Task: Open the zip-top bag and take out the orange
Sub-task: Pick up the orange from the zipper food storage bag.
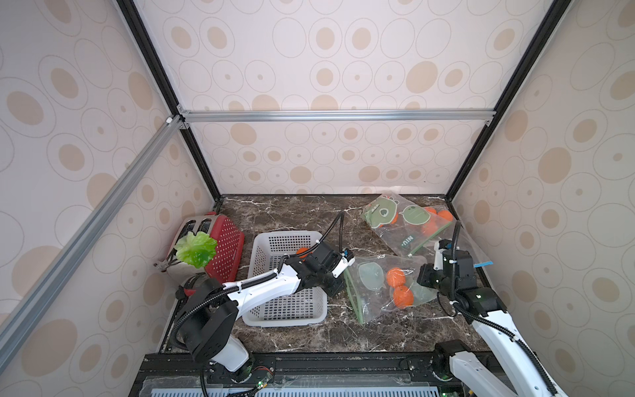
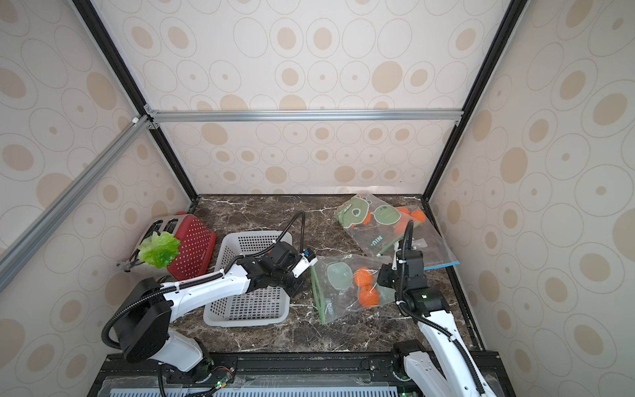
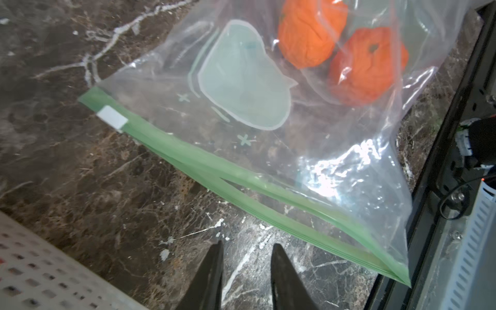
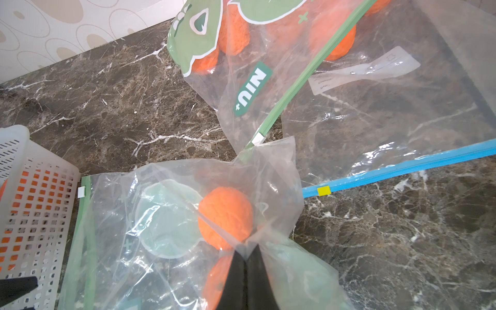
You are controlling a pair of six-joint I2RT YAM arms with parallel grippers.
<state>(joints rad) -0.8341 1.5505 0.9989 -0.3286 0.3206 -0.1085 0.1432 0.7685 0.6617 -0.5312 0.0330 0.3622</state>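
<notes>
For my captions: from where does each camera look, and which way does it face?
Both top views: high over the robot's base, facing down toward the back wall; the left arm and right arm show.
Left wrist: on the left arm, facing the zip-top bag's green zip strip; the open left tool shows.
Right wrist: on the right arm, facing down over the bag; the right tool shows, shut on its film.
Shared: both wrist views show that bag's two oranges.
</notes>
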